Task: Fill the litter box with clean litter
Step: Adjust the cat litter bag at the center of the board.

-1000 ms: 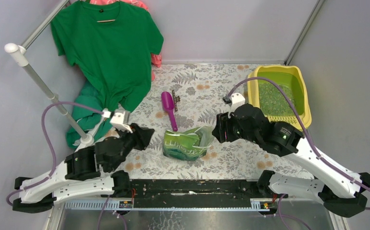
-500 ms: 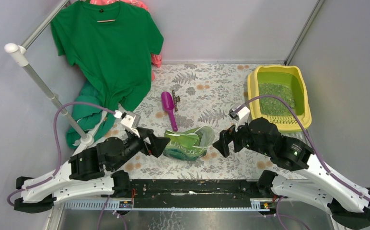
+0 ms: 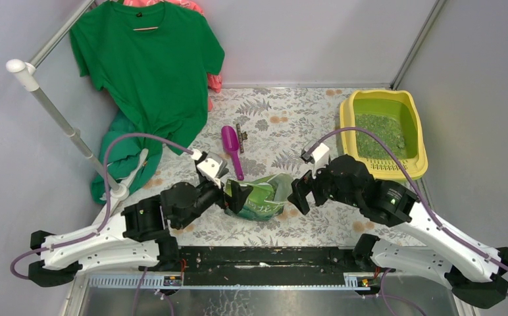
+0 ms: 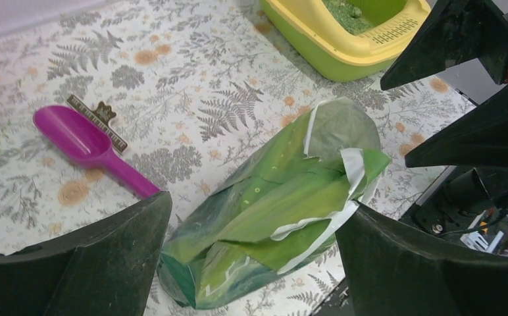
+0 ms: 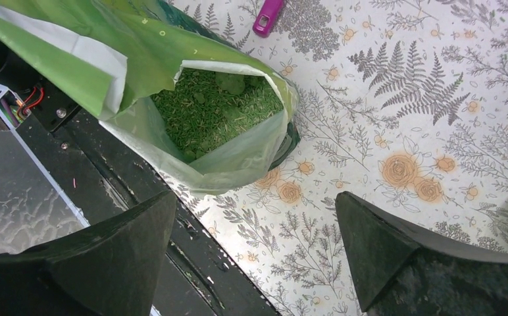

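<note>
Left jaws and right jaws both gape wide, holding nothing, one on each side of the bag (image 3: 259, 197), apparently set to clamp it for pouring. The litter box (image 3: 391, 170), holding some litter (image 3: 378, 141), sits beyond the right jaws.

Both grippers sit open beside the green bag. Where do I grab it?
Likely the green bag's open top rim on the left side, left gripper coming from its left, since that edge stands up between the fingers. The right gripper takes the floppy mouth rim from the right, keeping clean litter inside.
</note>
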`<action>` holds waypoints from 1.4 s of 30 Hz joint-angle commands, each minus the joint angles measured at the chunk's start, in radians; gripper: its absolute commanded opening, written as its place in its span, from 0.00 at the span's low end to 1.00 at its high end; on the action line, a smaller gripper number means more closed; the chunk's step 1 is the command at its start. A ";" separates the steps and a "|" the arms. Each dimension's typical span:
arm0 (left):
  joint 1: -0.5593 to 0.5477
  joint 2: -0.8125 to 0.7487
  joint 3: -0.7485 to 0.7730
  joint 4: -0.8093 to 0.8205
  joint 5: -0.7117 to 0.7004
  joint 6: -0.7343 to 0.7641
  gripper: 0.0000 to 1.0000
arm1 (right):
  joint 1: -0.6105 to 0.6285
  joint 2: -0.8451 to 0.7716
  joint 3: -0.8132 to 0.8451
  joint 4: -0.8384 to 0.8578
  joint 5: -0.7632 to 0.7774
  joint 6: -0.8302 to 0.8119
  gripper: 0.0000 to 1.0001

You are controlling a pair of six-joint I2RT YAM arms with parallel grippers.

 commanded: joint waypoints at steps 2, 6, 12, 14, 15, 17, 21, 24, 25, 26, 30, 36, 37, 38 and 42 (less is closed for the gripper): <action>0.001 0.011 -0.056 0.218 0.012 0.155 0.95 | -0.002 -0.051 0.057 -0.018 0.003 -0.039 1.00; 0.003 0.042 -0.082 0.261 0.020 0.165 0.09 | -0.003 -0.081 0.045 -0.030 0.034 -0.043 1.00; 0.004 -0.029 -0.095 0.244 -0.086 0.089 0.00 | -0.003 -0.091 0.009 0.005 0.161 0.029 1.00; 0.004 -0.094 -0.114 0.256 -0.088 0.074 0.00 | -0.004 -0.056 0.035 -0.003 0.164 0.080 1.00; 0.004 -0.123 -0.122 0.259 -0.095 0.071 0.00 | -0.003 -0.028 0.052 -0.012 0.150 0.105 1.00; 0.004 -0.168 -0.126 0.244 -0.120 0.062 0.00 | -0.004 0.030 0.088 -0.034 0.136 0.148 0.97; 0.004 -0.208 -0.135 0.216 -0.159 0.041 0.00 | -0.003 0.145 0.156 -0.071 0.154 0.206 0.90; 0.004 -0.202 -0.145 0.218 -0.180 0.037 0.00 | -0.003 0.210 0.184 -0.051 0.127 0.212 0.83; 0.004 -0.195 -0.142 0.215 -0.192 0.036 0.00 | -0.003 0.224 0.190 -0.043 0.125 0.211 0.80; 0.004 -0.189 -0.140 0.213 -0.202 0.037 0.00 | -0.003 0.237 0.191 -0.032 0.119 0.201 0.79; 0.004 -0.178 -0.120 0.190 -0.228 0.034 0.00 | -0.007 0.278 0.187 -0.009 0.101 0.185 0.70; 0.004 -0.202 -0.095 0.173 -0.301 0.041 0.00 | -0.034 0.400 0.291 -0.109 0.081 0.178 0.21; 0.003 -0.202 -0.086 0.173 -0.321 0.044 0.00 | -0.040 0.429 0.327 -0.143 0.066 0.183 0.07; 0.004 -0.201 -0.077 0.175 -0.337 0.053 0.00 | -0.044 0.456 0.363 -0.180 0.054 0.192 0.00; 0.004 -0.170 -0.033 0.184 -0.392 0.095 0.00 | -0.045 0.510 0.503 -0.292 -0.038 0.228 0.00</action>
